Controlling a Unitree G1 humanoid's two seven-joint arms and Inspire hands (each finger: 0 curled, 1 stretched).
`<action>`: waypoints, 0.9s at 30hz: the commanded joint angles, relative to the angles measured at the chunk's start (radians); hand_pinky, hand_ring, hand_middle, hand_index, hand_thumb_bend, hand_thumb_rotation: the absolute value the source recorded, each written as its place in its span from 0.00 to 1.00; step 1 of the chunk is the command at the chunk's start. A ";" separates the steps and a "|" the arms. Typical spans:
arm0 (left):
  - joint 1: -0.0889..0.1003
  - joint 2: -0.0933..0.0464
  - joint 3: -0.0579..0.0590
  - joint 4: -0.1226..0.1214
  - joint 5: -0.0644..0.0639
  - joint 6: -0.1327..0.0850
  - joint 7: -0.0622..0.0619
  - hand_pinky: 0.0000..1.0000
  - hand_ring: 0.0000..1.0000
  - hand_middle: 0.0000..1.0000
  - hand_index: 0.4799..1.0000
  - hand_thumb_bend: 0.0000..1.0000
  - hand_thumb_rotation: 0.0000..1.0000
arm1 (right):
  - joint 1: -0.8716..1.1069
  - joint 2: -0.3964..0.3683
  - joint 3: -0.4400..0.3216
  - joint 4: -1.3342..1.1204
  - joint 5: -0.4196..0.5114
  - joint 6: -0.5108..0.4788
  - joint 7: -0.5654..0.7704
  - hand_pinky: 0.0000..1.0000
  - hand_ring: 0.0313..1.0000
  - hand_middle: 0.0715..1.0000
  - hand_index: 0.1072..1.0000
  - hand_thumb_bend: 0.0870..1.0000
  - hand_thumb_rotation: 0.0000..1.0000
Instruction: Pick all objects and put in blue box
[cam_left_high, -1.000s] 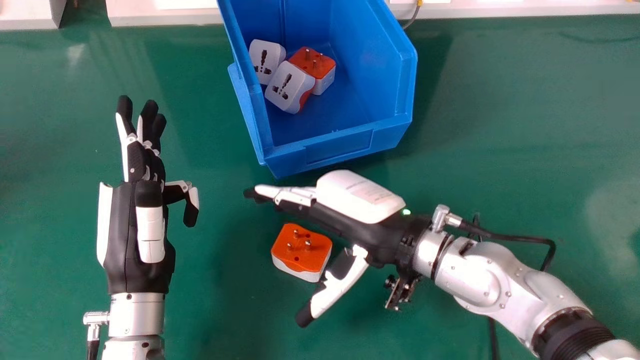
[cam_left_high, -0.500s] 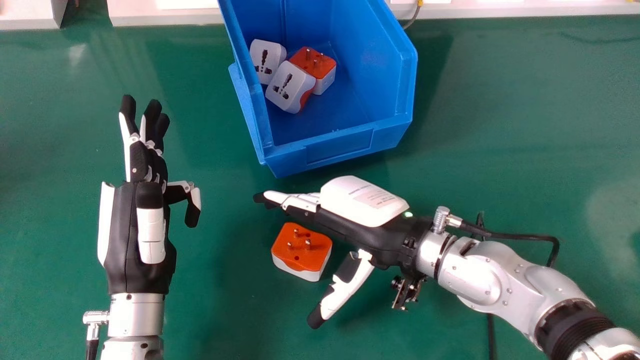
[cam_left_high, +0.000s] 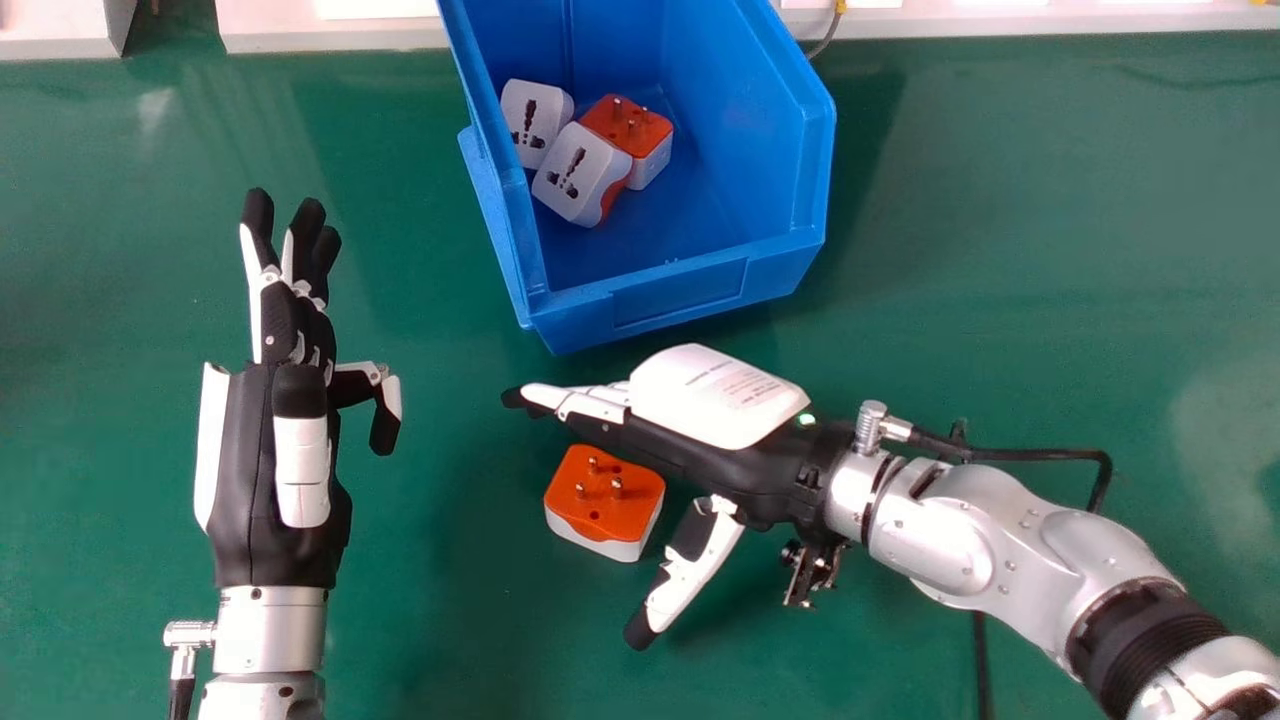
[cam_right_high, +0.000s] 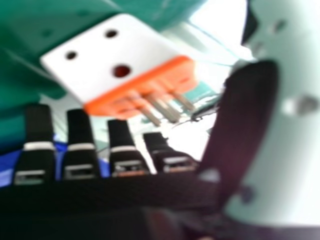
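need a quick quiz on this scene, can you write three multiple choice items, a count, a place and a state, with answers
1. How many boxy white and orange plug adapters show inside the open blue plastic box?
A) one
B) two
C) three

2. Where is the loose orange-topped white adapter?
A) on the smooth green table, by the black and white right hand
B) inside the box
C) under the left hand

3. How are the right hand's fingers?
A) curled into a fist
B) straight
C) wrapped round an adapter

1 C: two show socket faces, one its orange pin face.
2 A: the head view shows it between that hand's fingers and thumb.
3 B: they extend forward, the thumb spread apart.
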 joint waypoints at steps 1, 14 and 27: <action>-0.002 0.009 0.001 -0.018 -0.003 -0.016 -0.007 0.00 1.00 1.00 0.92 1.00 1.00 | -0.012 0.002 0.020 0.028 -0.026 0.038 0.001 0.73 0.84 0.91 0.95 1.00 0.31; -0.006 0.006 0.001 -0.013 0.001 -0.018 -0.004 0.00 1.00 1.00 0.92 1.00 1.00 | -0.033 0.022 0.134 0.040 -0.140 0.129 -0.111 0.69 0.85 0.91 0.94 1.00 0.34; -0.005 0.003 0.001 -0.014 -0.003 -0.018 -0.006 0.00 1.00 1.00 0.92 1.00 1.00 | -0.031 0.054 0.162 0.105 -0.140 0.152 -0.226 0.68 0.85 0.91 0.95 1.00 0.30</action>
